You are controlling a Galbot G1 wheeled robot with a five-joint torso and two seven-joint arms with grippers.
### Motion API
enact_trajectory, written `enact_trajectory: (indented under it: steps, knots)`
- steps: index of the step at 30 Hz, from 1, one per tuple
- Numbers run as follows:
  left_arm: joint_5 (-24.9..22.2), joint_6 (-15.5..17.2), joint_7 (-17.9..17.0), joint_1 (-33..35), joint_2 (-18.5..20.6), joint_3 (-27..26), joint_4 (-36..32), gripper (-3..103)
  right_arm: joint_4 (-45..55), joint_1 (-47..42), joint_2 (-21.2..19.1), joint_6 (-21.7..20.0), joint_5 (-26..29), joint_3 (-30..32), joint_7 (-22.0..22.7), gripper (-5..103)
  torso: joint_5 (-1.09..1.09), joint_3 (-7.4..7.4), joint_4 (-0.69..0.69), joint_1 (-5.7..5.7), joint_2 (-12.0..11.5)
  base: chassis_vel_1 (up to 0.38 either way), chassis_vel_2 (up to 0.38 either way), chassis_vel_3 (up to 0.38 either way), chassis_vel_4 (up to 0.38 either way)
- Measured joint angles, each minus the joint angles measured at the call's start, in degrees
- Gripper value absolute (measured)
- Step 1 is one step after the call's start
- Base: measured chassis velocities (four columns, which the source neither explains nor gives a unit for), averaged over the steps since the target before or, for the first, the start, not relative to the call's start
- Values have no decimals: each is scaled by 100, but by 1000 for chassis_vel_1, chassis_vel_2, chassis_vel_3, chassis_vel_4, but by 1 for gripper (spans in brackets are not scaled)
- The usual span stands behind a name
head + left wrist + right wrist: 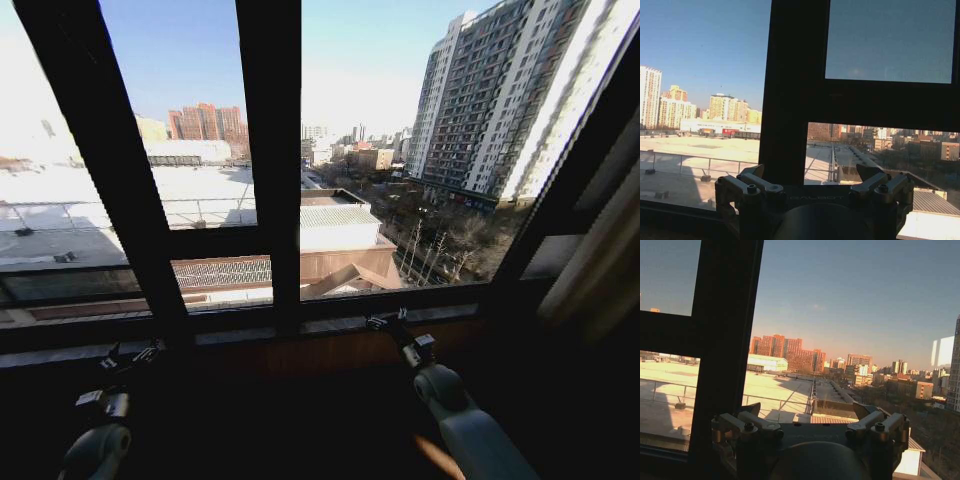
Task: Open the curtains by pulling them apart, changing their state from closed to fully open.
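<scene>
A strip of the curtains (600, 262), cream and pleated, hangs bunched at the far right edge of the head view beside the dark window frame (270, 150). The glass in front of me is uncovered and shows the city outside. My left gripper (135, 355) is held low near the sill on the left, and its fingers (754, 181) stand apart with nothing between them. My right gripper (385, 322) reaches up to the sill right of the centre post. It is open too (807, 410), far from the fabric.
The window sill (330, 325) runs across just ahead of both grippers. Thick dark mullions (790, 95) divide the panes. Below the sill lies a dark wall in shadow.
</scene>
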Motion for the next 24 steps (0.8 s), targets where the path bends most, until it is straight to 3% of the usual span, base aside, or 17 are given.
enact_trajectory:
  steps: [9,19,24]
  knots:
    - [0,0,2,0,-1,1,1,100,0,0,0,0,0,1,0,100,-2,-1,3,-2,1,96,-223,-104,269]
    - [0,0,4,1,-2,2,1,100,0,-1,-1,0,0,2,0,100,-2,-1,2,-5,2,241,-311,-259,296]
    - [0,0,4,2,-2,1,1,100,0,-1,-1,0,0,1,0,100,-4,-3,2,-7,5,40,-81,-43,65]
